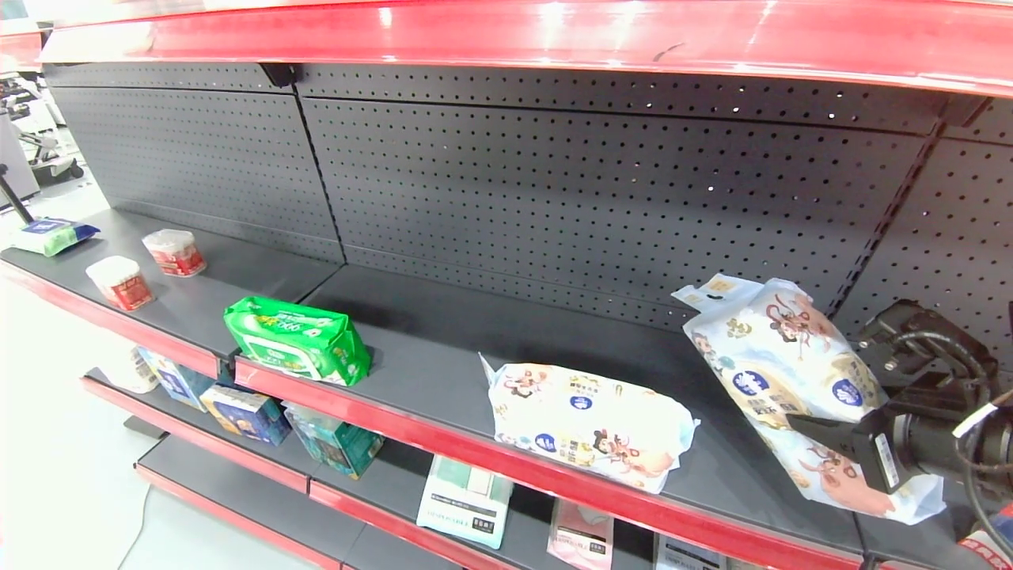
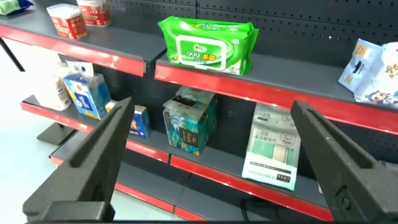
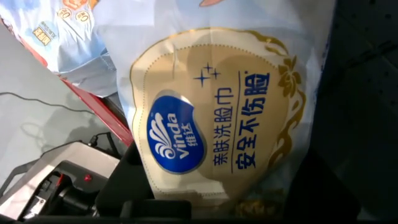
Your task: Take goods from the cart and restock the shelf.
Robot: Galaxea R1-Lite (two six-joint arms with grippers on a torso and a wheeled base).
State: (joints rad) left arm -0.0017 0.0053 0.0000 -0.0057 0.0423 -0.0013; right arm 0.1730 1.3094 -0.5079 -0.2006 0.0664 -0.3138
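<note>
Held tilted above the shelf [image 1: 443, 356], a pack [image 1: 791, 372] is clamped in the right gripper [image 1: 851, 447]. A second pack [image 1: 589, 423] is already laid on that shelf; setting down the held one and release are what is left. The left gripper [image 2: 210, 112] is held apart, empty.

- Shelf board [image 1: 443, 348]: smooth, matt dark-grey metal.
- Its front strip [image 1: 396, 422]: glossy red.
- Back panel [image 1: 593, 182]: matt perforated metal.
- Right tissue pack [image 1: 779, 356]: shiny, crinkled plastic film.
- Green wipes pack [image 1: 297, 339]: glossy plastic wrap.
- Left gripper [image 2: 211, 109]: matt black plastic.
</note>
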